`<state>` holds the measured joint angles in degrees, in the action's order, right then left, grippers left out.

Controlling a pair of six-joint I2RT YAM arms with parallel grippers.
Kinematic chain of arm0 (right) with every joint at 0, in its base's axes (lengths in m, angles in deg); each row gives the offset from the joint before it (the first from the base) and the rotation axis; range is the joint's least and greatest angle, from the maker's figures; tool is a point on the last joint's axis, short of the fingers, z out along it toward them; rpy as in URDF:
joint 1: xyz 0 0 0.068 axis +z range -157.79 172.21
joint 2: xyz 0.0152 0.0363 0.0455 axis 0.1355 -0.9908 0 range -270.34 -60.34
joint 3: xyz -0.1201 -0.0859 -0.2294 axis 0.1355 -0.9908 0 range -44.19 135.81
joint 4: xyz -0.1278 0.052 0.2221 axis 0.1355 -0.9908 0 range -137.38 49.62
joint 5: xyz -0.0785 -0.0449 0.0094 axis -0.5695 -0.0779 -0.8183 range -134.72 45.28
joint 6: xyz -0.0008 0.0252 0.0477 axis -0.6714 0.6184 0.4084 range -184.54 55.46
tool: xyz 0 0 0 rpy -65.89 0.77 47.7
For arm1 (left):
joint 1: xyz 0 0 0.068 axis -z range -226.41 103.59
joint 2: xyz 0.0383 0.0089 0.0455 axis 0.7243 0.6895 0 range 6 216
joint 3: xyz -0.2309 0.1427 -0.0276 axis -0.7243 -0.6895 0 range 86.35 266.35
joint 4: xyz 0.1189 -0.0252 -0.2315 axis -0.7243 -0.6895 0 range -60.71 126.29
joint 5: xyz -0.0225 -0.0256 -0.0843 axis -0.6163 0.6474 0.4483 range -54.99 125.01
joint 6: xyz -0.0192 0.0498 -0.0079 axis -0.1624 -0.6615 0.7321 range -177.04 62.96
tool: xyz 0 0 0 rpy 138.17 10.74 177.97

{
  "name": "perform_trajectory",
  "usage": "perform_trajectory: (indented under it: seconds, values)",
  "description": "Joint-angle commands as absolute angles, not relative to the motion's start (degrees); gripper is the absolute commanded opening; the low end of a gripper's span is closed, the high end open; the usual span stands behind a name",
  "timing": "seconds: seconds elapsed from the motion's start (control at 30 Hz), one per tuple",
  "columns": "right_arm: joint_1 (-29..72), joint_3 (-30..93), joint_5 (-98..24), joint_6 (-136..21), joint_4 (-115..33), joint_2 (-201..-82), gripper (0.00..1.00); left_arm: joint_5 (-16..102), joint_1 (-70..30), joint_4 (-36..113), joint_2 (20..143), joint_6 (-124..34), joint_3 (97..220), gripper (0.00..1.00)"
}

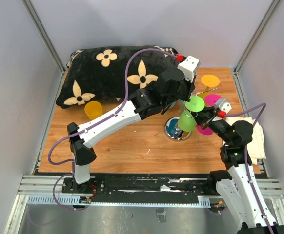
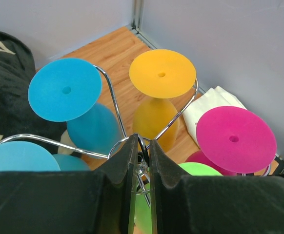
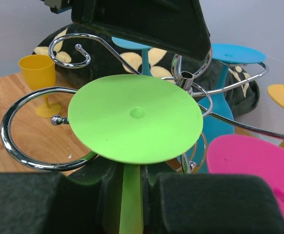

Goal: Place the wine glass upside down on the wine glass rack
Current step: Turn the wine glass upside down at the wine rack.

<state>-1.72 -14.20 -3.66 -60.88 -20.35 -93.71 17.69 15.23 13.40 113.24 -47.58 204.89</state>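
- Two claws meet at the rack, so I would make every move small and slow.
- Chrome wine glass rack (image 1: pixel 173 127): it stands on its round mirrored base. I judge it light enough to skid, so it must be braced while the glass goes on.
- Neighbouring glasses hang foot-up on the other scrolls. The pink glass (image 3: pixel 259 165) is just beside my load, and I would steer away from it.
- Green wine glass (image 3: pixel 134 117): it is already upside down with its foot on top, close to the rack's central stem. One scroll loop (image 3: pixel 8 117) curves under the foot's near edge. I cannot tell whether the stem sits inside the wire yet.
- Right claw (image 3: pixel 131 195): it is clamped on the green stem below the foot. I would slide the stem level along the scroll and lower it until the foot bears on the wire. Only then would I let go.
- Left claw (image 2: pixel 142 141): its fingers (image 2: pixel 125 161) are drawn narrow with a wire loop at the top of the rack's central stem between them. It looks like a steadying grip, and I want that hold firm during the slide.
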Motion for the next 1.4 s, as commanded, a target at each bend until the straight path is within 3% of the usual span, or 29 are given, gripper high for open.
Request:
perform_trajectory:
  seconds: [0.0, 0.43, 0.8, 1.37]
  values:
    - [-2.2, -13.7, 2.0, -60.5, -17.1, -95.1, 0.07, 18.1, 15.5, 10.9, 115.8, -47.2, 204.3, 0.01]
    - [-2.2, -14.7, 8.9, -59.8, -12.4, -95.9, 0.32, 17.7, 15.5, 10.6, 116.0, -47.1, 204.1, 0.0]
    - [-2.2, -16.2, 6.5, -59.9, -10.8, -92.2, 0.25, 17.4, 15.5, 10.6, 115.6, -46.8, 203.5, 0.0]
    - [-2.2, -16.0, 11.0, -57.6, -7.1, -93.3, 0.28, 17.8, 15.5, 10.4, 115.7, -46.3, 203.2, 0.01]
